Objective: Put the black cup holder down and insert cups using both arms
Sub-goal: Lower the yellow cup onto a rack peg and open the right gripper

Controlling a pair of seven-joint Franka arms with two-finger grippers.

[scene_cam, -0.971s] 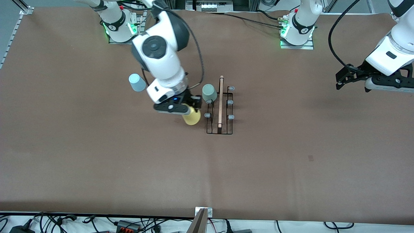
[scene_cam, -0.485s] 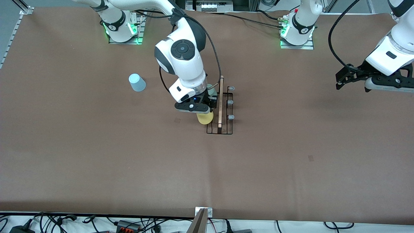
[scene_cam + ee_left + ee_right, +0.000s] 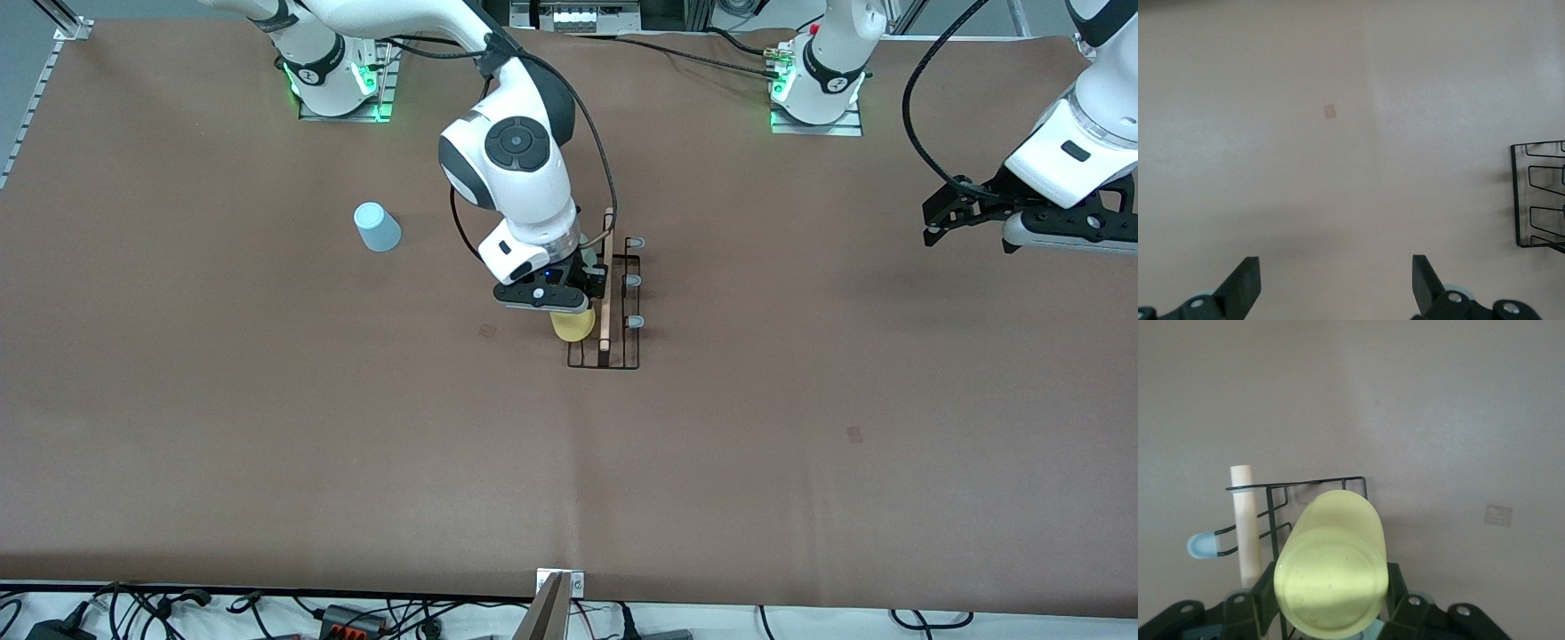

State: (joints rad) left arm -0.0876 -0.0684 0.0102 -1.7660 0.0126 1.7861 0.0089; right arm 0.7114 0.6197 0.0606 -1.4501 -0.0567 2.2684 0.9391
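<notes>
The black cup holder [image 3: 613,348] stands mid-table, its wooden rod handle [image 3: 605,302] running along its middle. My right gripper [image 3: 560,307] is shut on the yellow cup [image 3: 573,326] and holds it over the holder's row of prongs on the right arm's side. In the right wrist view the yellow cup [image 3: 1331,567] sits between the fingers above the wire rack [image 3: 1308,495]. The grey-green cup is mostly hidden under the right arm. The light blue cup [image 3: 377,227] stands upside down toward the right arm's end. My left gripper [image 3: 969,227] waits open and empty in the air at the left arm's end.
Three pale-tipped prongs [image 3: 634,281] on the holder's side toward the left arm stand bare. The left wrist view shows a corner of the holder [image 3: 1538,193] and a small mark [image 3: 1329,111] on the brown table.
My right gripper has carried the yellow cup sideways from beside the holder to over its prongs, covering the grey-green cup. The left arm has not moved.
</notes>
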